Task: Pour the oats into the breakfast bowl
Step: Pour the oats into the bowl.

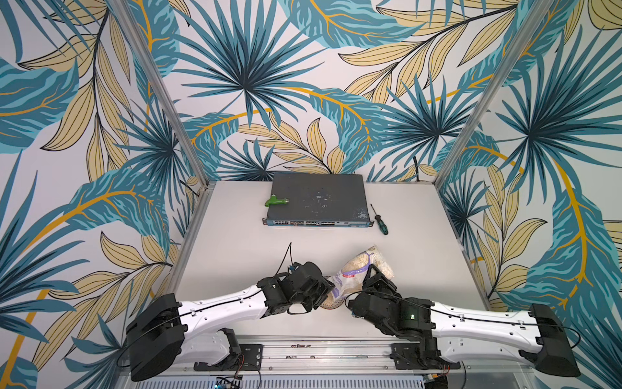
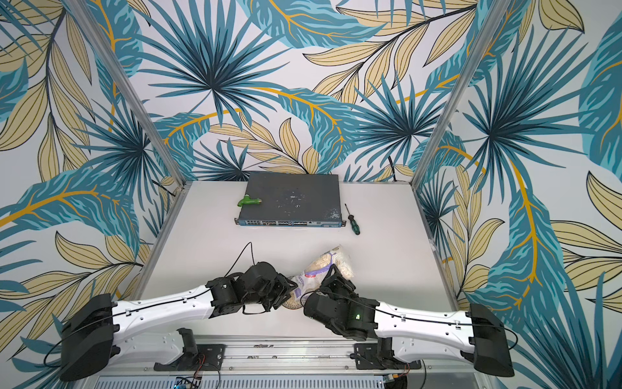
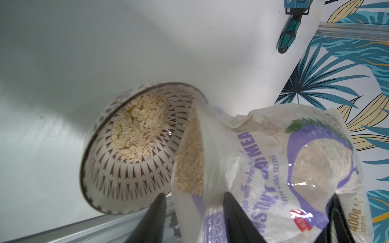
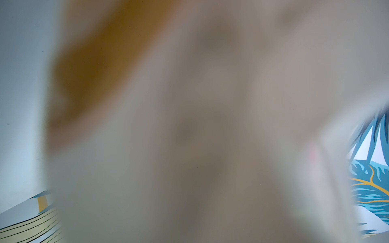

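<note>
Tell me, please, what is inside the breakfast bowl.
A heap of oats lies in the breakfast bowl; the pouch mouth covers part of its inner wall.

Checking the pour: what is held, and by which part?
The right gripper holds the oats pouch by its side, away from the mouth. The left gripper straddles the mouth edge; whether it grips is unclear.

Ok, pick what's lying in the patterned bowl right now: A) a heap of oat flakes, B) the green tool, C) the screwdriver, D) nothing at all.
A: the left wrist view shows pale oat flakes heaped in the bottom of the bowl, with the pouch mouth leaning over its rim.
</note>
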Controlling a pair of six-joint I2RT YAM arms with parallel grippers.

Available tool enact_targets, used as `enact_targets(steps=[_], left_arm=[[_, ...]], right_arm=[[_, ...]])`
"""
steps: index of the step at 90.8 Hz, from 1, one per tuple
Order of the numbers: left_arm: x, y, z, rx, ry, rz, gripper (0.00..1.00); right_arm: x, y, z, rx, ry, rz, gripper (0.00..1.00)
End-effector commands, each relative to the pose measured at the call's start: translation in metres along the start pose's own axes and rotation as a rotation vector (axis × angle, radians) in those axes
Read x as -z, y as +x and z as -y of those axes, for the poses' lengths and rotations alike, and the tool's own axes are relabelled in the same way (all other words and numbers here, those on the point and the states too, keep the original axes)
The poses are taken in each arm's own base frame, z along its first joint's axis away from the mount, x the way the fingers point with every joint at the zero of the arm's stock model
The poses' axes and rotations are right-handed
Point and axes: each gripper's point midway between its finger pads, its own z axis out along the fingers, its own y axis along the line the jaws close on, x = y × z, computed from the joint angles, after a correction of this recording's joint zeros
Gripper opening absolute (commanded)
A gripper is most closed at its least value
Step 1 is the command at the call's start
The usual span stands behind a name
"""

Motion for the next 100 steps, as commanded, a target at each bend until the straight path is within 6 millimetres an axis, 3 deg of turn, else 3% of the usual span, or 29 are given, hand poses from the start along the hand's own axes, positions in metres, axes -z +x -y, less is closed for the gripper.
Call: enact_targets(steps=[1, 100], left_arm=[[0.0, 0.004, 0.016, -0.028, 0.033, -0.01, 0.48], [0.012, 0.001, 0.02, -0.035, 0.056, 0.013, 0.48]], right_arm=[[0.005, 0.022, 0.024, -0.124, 0.063, -0.096, 0.0], [0.007, 0.029, 0.035, -0.11, 0.077, -0.127, 0.0]])
